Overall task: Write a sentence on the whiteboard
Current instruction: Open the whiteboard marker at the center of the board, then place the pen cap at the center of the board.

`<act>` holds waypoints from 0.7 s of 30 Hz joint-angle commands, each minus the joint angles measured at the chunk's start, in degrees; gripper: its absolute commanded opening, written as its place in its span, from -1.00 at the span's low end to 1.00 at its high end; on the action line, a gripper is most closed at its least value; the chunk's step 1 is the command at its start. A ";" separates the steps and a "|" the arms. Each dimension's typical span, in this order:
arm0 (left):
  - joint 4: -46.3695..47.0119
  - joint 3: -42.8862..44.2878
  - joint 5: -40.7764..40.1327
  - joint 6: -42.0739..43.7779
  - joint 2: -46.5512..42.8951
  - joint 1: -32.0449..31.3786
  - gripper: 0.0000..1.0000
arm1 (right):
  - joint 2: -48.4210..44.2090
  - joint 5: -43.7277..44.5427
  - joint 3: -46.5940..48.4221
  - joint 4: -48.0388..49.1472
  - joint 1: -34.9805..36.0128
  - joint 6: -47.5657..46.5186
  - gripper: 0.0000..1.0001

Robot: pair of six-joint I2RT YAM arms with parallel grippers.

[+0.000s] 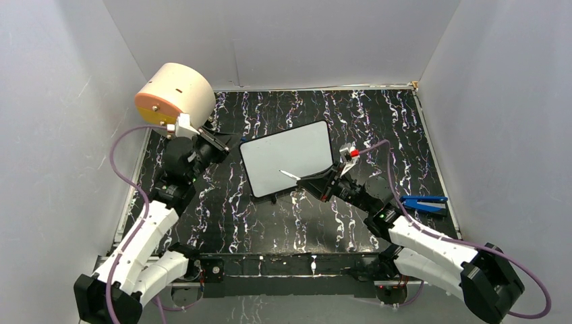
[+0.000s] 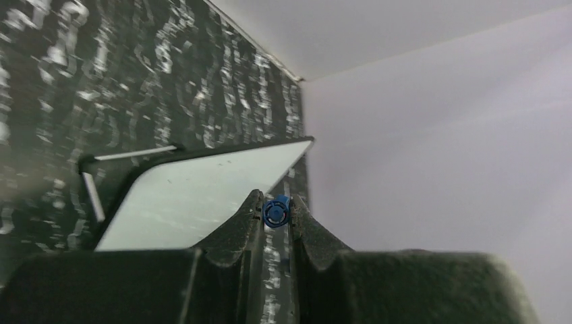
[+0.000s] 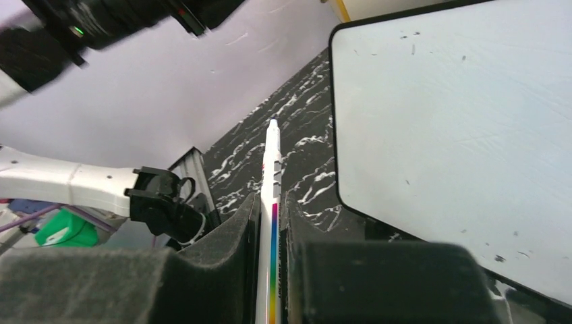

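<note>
The whiteboard (image 1: 287, 158) lies tilted on the dark marbled table, its face blank apart from a few specks; no blue handwriting shows on it. My right gripper (image 1: 309, 181) is shut on a white marker (image 1: 289, 175) with a rainbow stripe, whose tip points over the board's near edge. In the right wrist view the marker (image 3: 272, 169) runs between my fingers, left of the board (image 3: 459, 121). My left gripper (image 1: 231, 143) sits at the board's left side, shut on a small blue cap (image 2: 276, 210). The board (image 2: 195, 192) lies just ahead of it.
A cream-and-orange drum (image 1: 177, 91) stands at the back left, close behind my left arm. A blue flat tool (image 1: 425, 201) lies at the table's right edge. Grey walls enclose the table on three sides.
</note>
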 commanded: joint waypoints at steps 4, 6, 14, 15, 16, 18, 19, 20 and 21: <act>-33.87 16.65 -13.56 27.54 6.75 0.60 -1.00 | -5.46 6.25 4.57 -13.04 -0.09 -10.54 -1.00; -38.13 18.94 -15.37 31.28 9.65 0.70 -1.00 | -6.35 7.54 5.34 -16.18 -0.09 -12.42 -1.00; -45.99 20.40 -16.00 39.48 20.95 2.00 -1.00 | -8.48 11.89 8.37 -25.21 -0.09 -17.63 -1.00; -46.11 20.08 -15.49 40.13 22.44 2.35 -1.00 | -8.70 12.22 8.38 -25.59 -0.09 -17.94 -1.00; -46.07 19.72 -15.02 40.66 23.88 2.63 -1.00 | -8.80 12.36 8.48 -25.87 -0.09 -18.10 -1.00; -45.96 19.09 -13.76 41.43 26.79 3.32 -1.00 | -8.80 12.62 8.72 -26.27 -0.09 -18.36 -1.00; -45.84 18.91 -13.21 41.94 28.28 3.48 -1.00 | -8.68 12.64 8.89 -26.57 -0.09 -18.58 -1.00; -45.69 18.69 -12.91 42.28 29.77 3.71 -1.00 | -8.63 12.77 9.07 -27.00 -0.09 -18.79 -1.00; -45.54 18.55 -12.79 42.70 31.18 3.87 -1.00 | -8.56 12.92 9.25 -27.46 -0.09 -19.04 -1.00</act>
